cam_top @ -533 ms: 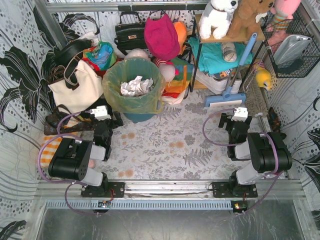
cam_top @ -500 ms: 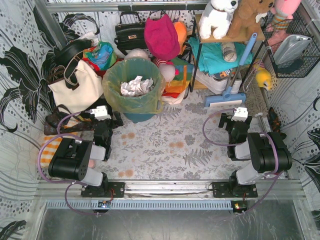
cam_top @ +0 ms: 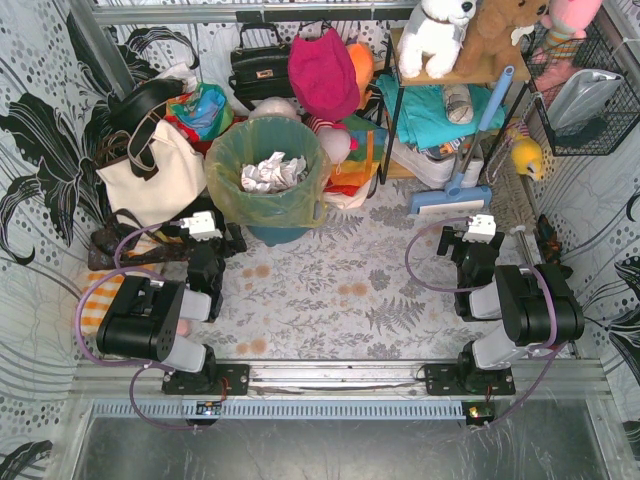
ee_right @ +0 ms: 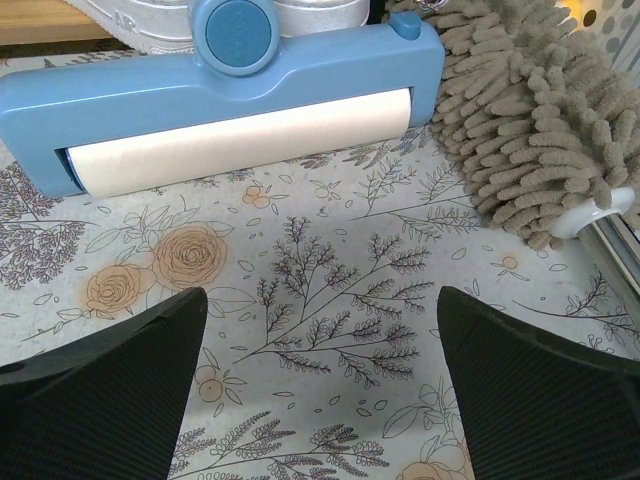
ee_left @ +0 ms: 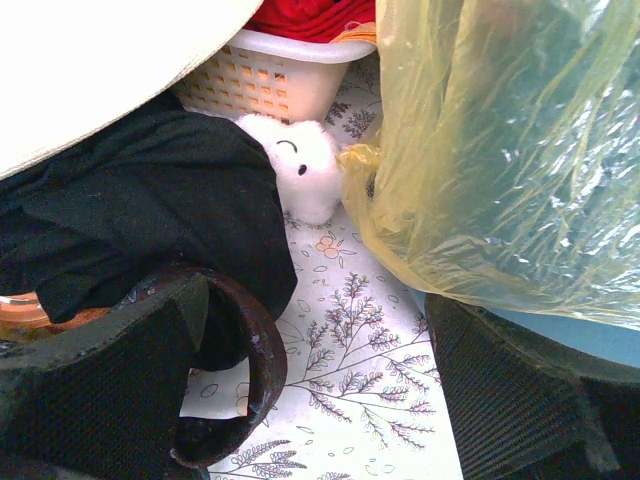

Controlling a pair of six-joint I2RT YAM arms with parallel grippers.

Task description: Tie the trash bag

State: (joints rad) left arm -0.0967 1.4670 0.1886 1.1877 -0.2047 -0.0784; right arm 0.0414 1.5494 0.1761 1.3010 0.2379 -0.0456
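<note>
The trash bag [cam_top: 262, 192], thin yellow-green plastic, lines a teal round bin [cam_top: 270, 234], and its rim is folded over the bin's edge. Crumpled white paper [cam_top: 272, 170] lies inside. In the left wrist view the bag [ee_left: 500, 150] hangs at the upper right over the bin's blue base [ee_left: 560, 335]. My left gripper [cam_top: 222, 238] hovers above the table just left of the bin, open [ee_left: 320, 400], with only tablecloth between its fingers. My right gripper [cam_top: 458, 242] rests open [ee_right: 320, 390] at the right, far from the bag.
A cream tote bag [cam_top: 150, 175] with dark straps, black cloth [ee_left: 150, 220], a strap loop [ee_left: 255, 350] and a white plush [ee_left: 305, 170] crowd the left. A blue lint roller [ee_right: 230, 100] and grey duster [ee_right: 530, 130] lie ahead of the right gripper. A shelf [cam_top: 440, 80] stands behind.
</note>
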